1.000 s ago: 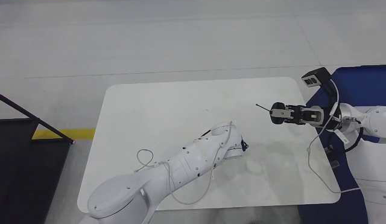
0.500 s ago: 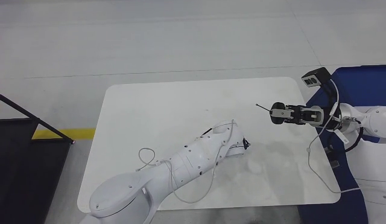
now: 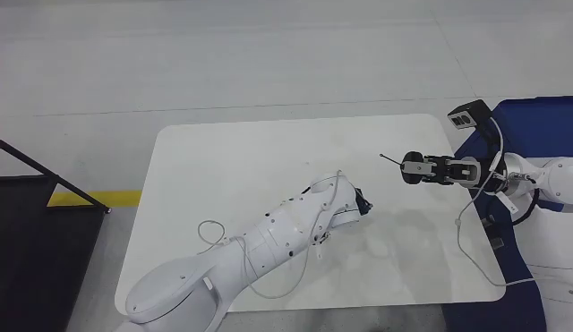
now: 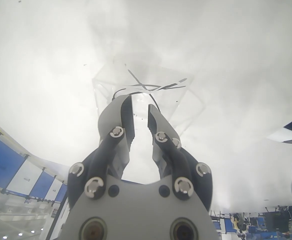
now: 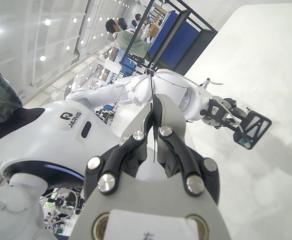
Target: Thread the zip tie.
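Right now the right gripper (image 5: pixel 154 104) is clamped on a black zip tie (image 5: pixel 152 86), its two fingers pressed together on the strap. The strap runs straight through the closed fingers. One thin end sticks out past the fingertips and the other trails back toward the wrist between the finger links. From above, this gripper hovers over the counter (image 3: pixel 224 153) near its right edge. It lies roughly level and points toward the counter's middle. The tie's thin end shows as a dark line ahead of the fingertips, clear of the counter's surface.

The left gripper (image 4: pixel 138 106) is near the counter's middle, well apart from the right one. Its fingers stand slightly apart, with a narrow gap between the ribbed pads (image 4: pixel 127 116), and nothing is caught in that gap. It points down at a clear box (image 4: pixel 186 93) that sits on the counter. How high the fingertips are relative to the box, and whether they touch it, cannot be told. Inside the box lie several loose ties (image 4: pixel 146 86), thin black straps crossing one another on its floor. In the image one curved strap meets the outline of a fingertip, but the depth between them does not show and contact cannot be made out.

Just off the counter's right edge lies a blue surface (image 3: pixel 537 122), and the right arm comes in over it.
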Tool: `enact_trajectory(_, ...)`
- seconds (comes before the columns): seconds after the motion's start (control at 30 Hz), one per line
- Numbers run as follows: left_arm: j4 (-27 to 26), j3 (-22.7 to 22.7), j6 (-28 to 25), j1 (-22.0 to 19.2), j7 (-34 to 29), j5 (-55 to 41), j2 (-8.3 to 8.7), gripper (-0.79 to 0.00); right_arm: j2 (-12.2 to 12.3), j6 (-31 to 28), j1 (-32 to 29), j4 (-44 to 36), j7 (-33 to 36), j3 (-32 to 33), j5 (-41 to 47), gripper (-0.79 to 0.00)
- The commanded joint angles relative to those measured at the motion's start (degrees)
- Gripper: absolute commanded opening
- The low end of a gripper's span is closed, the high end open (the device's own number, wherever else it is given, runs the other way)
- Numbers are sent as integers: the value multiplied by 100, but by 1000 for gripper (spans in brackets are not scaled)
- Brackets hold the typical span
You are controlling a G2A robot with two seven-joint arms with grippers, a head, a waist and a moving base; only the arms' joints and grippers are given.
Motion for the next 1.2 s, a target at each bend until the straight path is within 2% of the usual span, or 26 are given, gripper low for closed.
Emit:
enact_trajectory(0.0, 30, 15, -43, 36, 28, 25, -10, -646, 0, 0, 0, 0, 0, 0, 0, -785)
enact_trajectory(0.33, 260, 23, -166, 43, 411, 103, -137, -631, 0, 0, 0, 0, 0, 0, 0, -785)
enact_trajectory(0.83, 873, 51, -271, -27, 675, 164, -387, -637, 0, 0, 0, 0, 0, 0, 0, -785)
enact_trajectory(0.93, 948, 50, -289, -47, 685, 172, -432, -696, 0, 0, 0, 0, 0, 0, 0, -785)
enact_trajectory(1.0, 985, 42, -296, -65, 681, 175, -459, -785, 0, 0, 0, 0, 0, 0, 0, -785)
enact_trajectory(1.17, 1009, 1, -289, -106, 641, 197, -501, -785, 0, 0, 0, 0, 0, 0, 0, -785)
